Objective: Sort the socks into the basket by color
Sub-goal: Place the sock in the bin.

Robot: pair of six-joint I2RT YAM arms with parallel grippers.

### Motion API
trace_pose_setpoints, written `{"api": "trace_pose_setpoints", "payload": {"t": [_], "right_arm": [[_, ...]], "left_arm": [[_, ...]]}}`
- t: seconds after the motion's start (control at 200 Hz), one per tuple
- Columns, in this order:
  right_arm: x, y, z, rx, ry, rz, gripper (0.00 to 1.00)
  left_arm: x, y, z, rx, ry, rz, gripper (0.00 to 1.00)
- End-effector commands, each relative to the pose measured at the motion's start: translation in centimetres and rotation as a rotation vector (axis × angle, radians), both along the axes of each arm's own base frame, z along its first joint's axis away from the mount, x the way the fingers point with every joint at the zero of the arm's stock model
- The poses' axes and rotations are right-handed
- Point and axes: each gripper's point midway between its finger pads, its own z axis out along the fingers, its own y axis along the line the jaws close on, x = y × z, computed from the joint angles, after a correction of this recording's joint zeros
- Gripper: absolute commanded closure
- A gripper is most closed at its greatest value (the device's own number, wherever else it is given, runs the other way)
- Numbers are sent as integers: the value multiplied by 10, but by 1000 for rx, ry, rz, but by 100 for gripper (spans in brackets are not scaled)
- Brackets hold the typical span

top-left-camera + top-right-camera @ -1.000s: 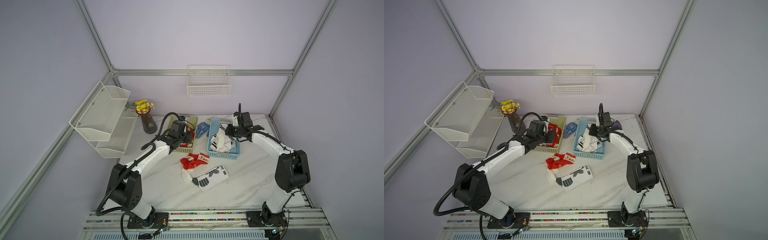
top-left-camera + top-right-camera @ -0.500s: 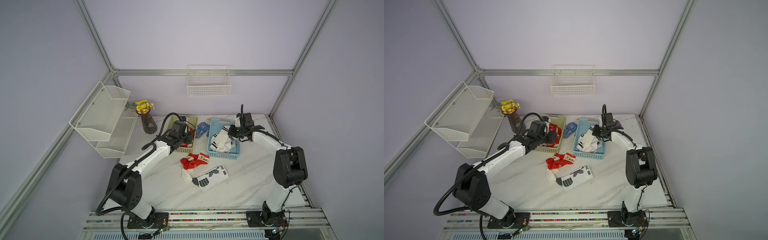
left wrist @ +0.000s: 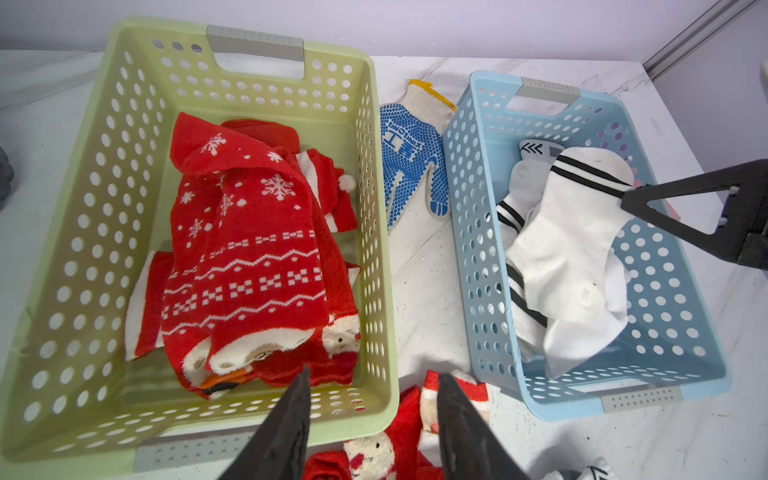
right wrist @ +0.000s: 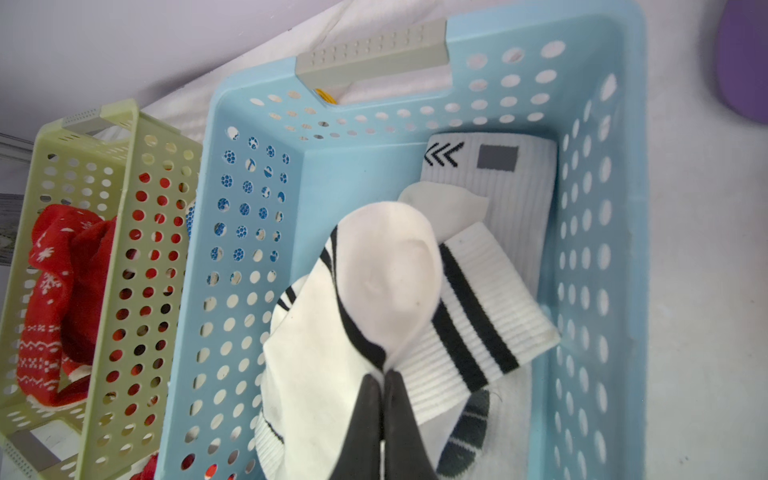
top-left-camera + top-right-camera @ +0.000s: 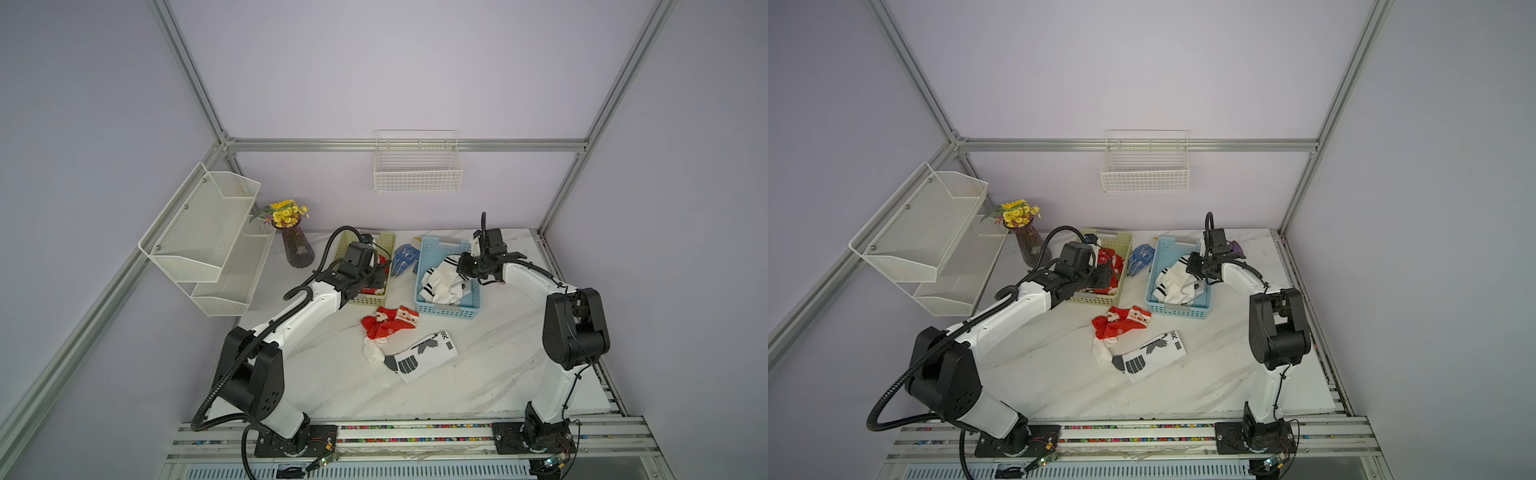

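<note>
Right wrist view: the right gripper (image 4: 384, 376), pressed together, pinches a white striped sock (image 4: 386, 266) in the blue basket (image 4: 590, 232), atop other white socks (image 4: 490, 178). The left gripper (image 3: 374, 374) hangs spread and empty above the green basket (image 3: 104, 166) of red socks (image 3: 257, 249). In both top views, red Santa socks (image 5: 388, 326) and a white marked sock (image 5: 424, 357) lie on the table (image 5: 498, 353).

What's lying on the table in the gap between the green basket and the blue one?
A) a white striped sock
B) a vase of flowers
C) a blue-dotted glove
C: the left wrist view shows a blue-dotted glove lying between the green basket and the blue basket.
</note>
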Motion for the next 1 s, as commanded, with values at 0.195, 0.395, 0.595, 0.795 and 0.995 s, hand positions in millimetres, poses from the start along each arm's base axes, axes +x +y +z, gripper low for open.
{"api": "trace_pose_setpoints", "payload": {"t": [0.195, 0.395, 0.595, 0.795, 0.995], "right_arm": [[4, -6, -5, -14, -10, -6, 90], [2, -11, -1, -29, -18, -24, 80], [0, -14, 4, -40, -30, -33, 69], [-4, -16, 13, -43, -43, -42, 66], [-12, -16, 27, -34, -65, -39, 65]], "left_arm": [[2, -3, 36, -41, -69, 20, 51], [1, -1, 37, -30, -62, 18, 50], [-3, 4, 46, -13, -73, 24, 49], [-7, 7, 51, -5, -69, 27, 49], [-21, 15, 55, 11, -46, 31, 49]]}}
